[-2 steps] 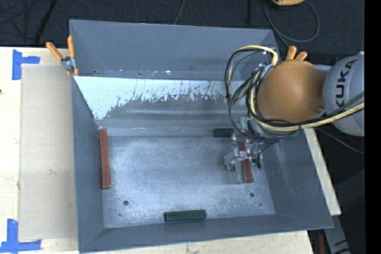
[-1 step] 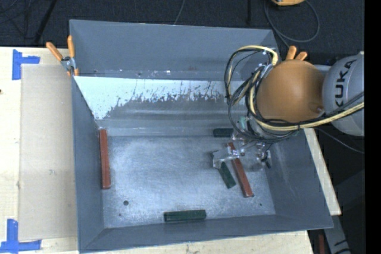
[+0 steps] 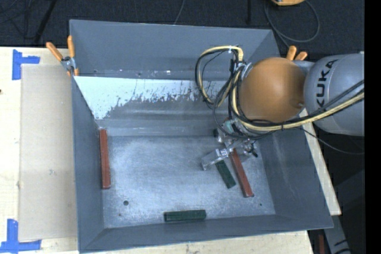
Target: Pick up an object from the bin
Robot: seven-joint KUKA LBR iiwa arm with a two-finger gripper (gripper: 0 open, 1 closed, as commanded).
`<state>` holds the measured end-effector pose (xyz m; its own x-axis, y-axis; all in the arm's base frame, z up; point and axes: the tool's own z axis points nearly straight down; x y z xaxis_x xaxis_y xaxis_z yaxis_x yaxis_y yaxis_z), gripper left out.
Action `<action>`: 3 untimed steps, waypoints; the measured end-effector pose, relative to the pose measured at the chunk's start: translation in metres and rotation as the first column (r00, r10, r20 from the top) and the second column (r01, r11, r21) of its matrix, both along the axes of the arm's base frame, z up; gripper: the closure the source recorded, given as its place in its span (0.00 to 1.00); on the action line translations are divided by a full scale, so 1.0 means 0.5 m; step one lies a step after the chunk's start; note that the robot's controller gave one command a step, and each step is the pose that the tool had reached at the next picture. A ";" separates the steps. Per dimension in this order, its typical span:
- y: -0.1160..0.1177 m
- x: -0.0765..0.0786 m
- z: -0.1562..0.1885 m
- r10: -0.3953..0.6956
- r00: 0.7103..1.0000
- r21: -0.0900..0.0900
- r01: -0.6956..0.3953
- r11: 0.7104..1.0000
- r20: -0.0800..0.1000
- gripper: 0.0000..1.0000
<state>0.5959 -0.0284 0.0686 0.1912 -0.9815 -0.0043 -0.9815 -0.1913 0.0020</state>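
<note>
While the gripper (image 3: 221, 156) hangs low over the right side of the bin (image 3: 166, 50), a short dark green block (image 3: 226, 175) lies just below it.
Its opening cannot be told from this view. A brown stick (image 3: 241, 173) lies just beside that block, slanted alike; a second brown stick (image 3: 105, 159) lies along the left wall, and a long green block (image 3: 185, 216) lies by the front wall.
</note>
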 end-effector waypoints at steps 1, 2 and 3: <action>-0.002 0.000 0.001 -0.004 1.000 0.000 0.004 1.000 0.000 1.00; -0.080 -0.029 0.003 0.389 0.921 -0.001 -0.389 0.921 -0.001 1.00; -0.078 -0.029 0.003 0.387 0.922 0.001 -0.387 0.922 0.000 0.00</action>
<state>0.5816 -0.0676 0.0703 0.5564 -0.8309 -0.0051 -0.8309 -0.5564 0.0018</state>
